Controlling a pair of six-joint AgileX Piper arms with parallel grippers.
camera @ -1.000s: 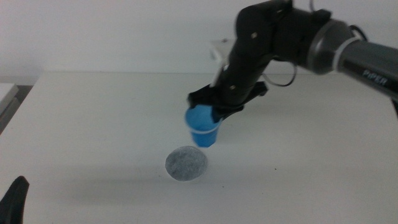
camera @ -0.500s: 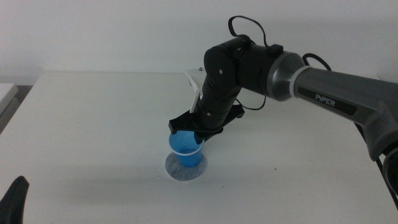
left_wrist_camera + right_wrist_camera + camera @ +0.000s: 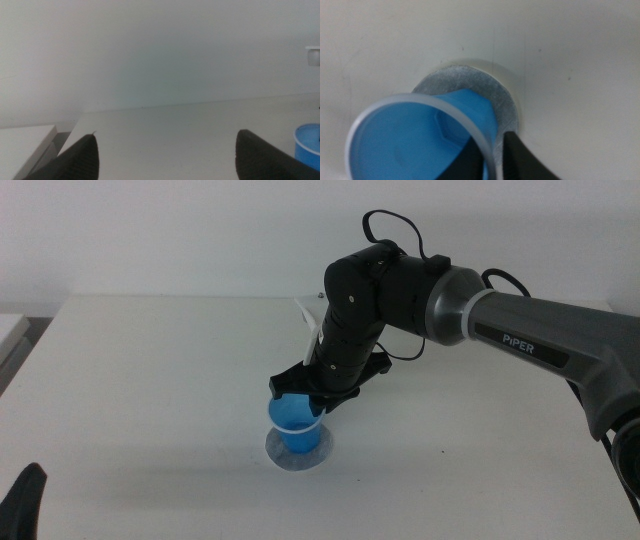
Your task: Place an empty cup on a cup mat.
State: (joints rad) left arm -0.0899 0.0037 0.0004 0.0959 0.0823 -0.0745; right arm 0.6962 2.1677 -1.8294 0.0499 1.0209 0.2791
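while cup (image 3: 296, 424) sits on cup mat (image 3: 322, 452), right gripper (image 3: 312, 393) jaws pinch rim.

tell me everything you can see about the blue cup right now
The cup is small, bright blue and tapered, paper-like, with a thin white rim and a blue, empty inside. It stands about upright over the grey speckled mat, its base at or just above the disc. The right end effector pinches its rim, one jaw inside and one outside. The left end effector waits open, away from it.
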